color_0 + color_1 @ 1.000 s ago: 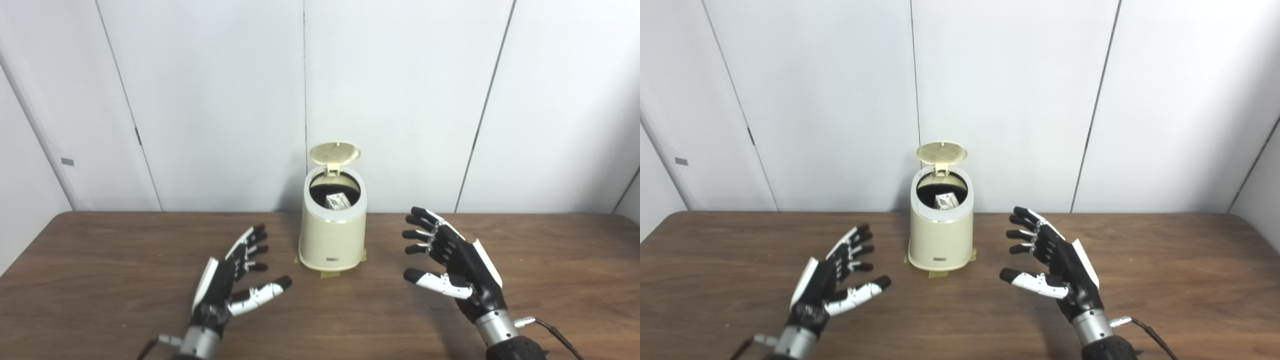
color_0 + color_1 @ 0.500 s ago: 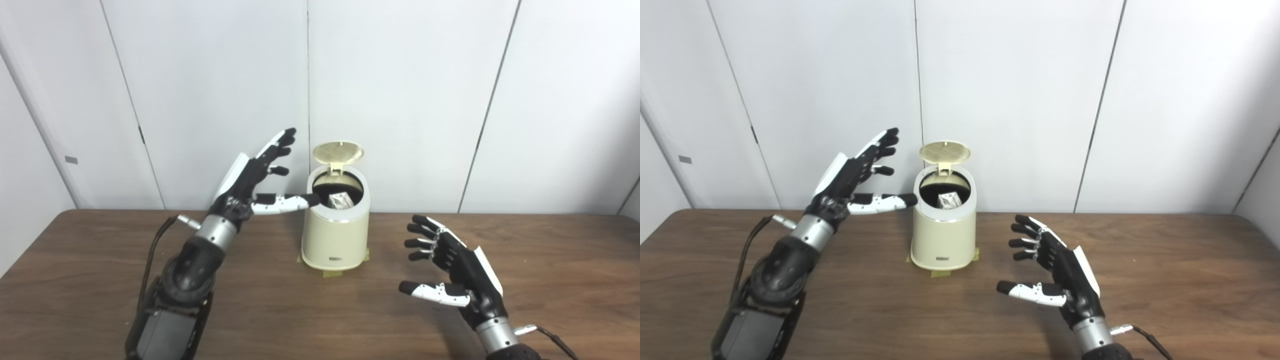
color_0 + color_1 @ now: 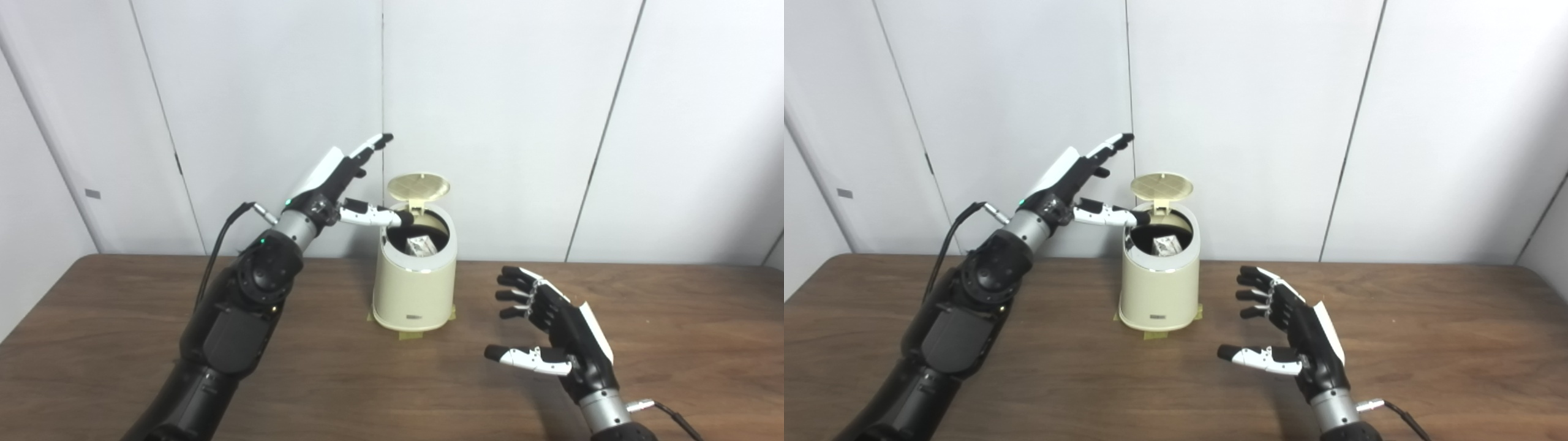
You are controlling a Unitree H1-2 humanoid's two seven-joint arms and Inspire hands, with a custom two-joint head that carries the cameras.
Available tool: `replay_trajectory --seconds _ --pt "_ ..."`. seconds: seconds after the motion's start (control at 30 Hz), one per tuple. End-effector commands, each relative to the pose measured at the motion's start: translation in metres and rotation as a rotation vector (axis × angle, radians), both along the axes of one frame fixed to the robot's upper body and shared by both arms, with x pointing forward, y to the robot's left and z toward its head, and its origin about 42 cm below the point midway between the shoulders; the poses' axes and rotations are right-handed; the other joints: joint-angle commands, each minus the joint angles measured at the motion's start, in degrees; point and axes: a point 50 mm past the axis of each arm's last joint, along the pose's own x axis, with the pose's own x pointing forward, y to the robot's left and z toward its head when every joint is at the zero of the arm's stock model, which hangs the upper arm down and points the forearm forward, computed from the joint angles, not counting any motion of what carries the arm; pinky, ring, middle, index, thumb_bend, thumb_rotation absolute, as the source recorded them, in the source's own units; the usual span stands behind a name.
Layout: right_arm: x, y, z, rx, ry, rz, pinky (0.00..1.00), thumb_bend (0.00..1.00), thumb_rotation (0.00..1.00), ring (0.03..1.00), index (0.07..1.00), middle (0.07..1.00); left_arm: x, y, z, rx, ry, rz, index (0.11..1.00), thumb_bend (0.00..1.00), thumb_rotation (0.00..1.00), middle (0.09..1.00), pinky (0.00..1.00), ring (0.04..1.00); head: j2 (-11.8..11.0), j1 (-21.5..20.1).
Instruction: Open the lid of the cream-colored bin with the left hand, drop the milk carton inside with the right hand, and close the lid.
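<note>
The cream-colored bin [image 3: 415, 288] stands at the back middle of the table, on tape. Its round lid [image 3: 419, 185] is up and tilted back. The milk carton [image 3: 421, 245] lies inside the bin, seen through the opening. My left hand [image 3: 340, 180] is open and raised to the left of the lid, its thumb reaching over the bin's left rim and its fingers pointing up toward the wall. My right hand [image 3: 554, 334] is open and empty, low over the table to the right of the bin, palm facing left.
The brown wooden table [image 3: 110, 343] stretches to both sides. White wall panels [image 3: 502, 110] stand right behind the bin. A cable [image 3: 674, 413] runs from my right wrist.
My left arm has risen from the table and reached forward to beside the lid. My right hand has drawn back and down a little. The view has shifted slightly.
</note>
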Motion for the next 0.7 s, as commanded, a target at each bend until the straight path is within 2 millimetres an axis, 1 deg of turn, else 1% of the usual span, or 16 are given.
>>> replay_trajectory --seconds 0.0,0.1,0.17,0.23,0.3,0.4,0.5,0.6,0.67 --pt "0.008 0.005 0.023 0.013 -0.08 0.008 0.61 0.79 0.09 0.753 0.741 0.791 0.007 -0.002 0.041 0.045 -0.115 -0.01 0.932 0.89 0.34 0.963 0.9 0.983 0.04 -0.06" --pt "0.008 0.008 0.024 0.008 -0.085 0.011 0.6 0.8 0.1 0.747 0.734 0.79 0.011 -0.003 0.041 0.097 -0.112 -0.001 0.924 0.91 0.35 0.962 0.87 0.982 0.1 -0.31" --pt "0.008 0.009 0.024 0.006 -0.085 0.013 0.59 0.8 0.11 0.745 0.73 0.789 0.012 -0.004 0.04 0.124 -0.105 -0.006 0.919 0.92 0.35 0.957 0.87 0.987 0.16 -0.51" --pt "0.007 0.011 0.024 0.003 -0.081 0.013 0.59 0.79 0.11 0.745 0.728 0.787 0.012 -0.005 0.039 0.146 -0.101 -0.015 0.905 0.91 0.34 0.94 0.9 0.996 0.16 -0.73" --pt "0.007 0.011 0.024 -0.006 -0.074 0.008 0.6 0.79 0.11 0.744 0.727 0.784 0.011 -0.005 0.039 0.178 -0.103 -0.026 0.893 0.92 0.35 0.921 0.96 1.0 0.17 -0.77" --pt "0.007 0.013 0.024 -0.01 -0.068 0.003 0.6 0.78 0.11 0.745 0.721 0.779 0.009 -0.005 0.038 0.207 -0.104 -0.044 0.878 0.92 0.35 0.906 0.99 1.0 0.2 -0.99" --pt "0.007 0.014 0.023 -0.018 -0.062 0.0 0.61 0.78 0.09 0.744 0.72 0.774 0.008 -0.005 0.038 0.212 -0.088 -0.065 0.866 0.91 0.33 0.894 1.0 1.0 0.32 -1.14" --pt "0.008 0.015 0.023 -0.015 -0.057 0.013 0.64 0.78 0.1 0.754 0.727 0.775 0.007 -0.004 0.038 0.219 -0.077 -0.082 0.861 0.92 0.34 0.891 1.0 1.0 0.38 -1.24" --pt "0.008 0.016 0.022 -0.018 -0.055 0.025 0.64 0.78 0.12 0.752 0.732 0.772 0.007 -0.004 0.039 0.227 -0.076 -0.09 0.863 0.92 0.35 0.894 1.0 1.0 0.44 -1.34"
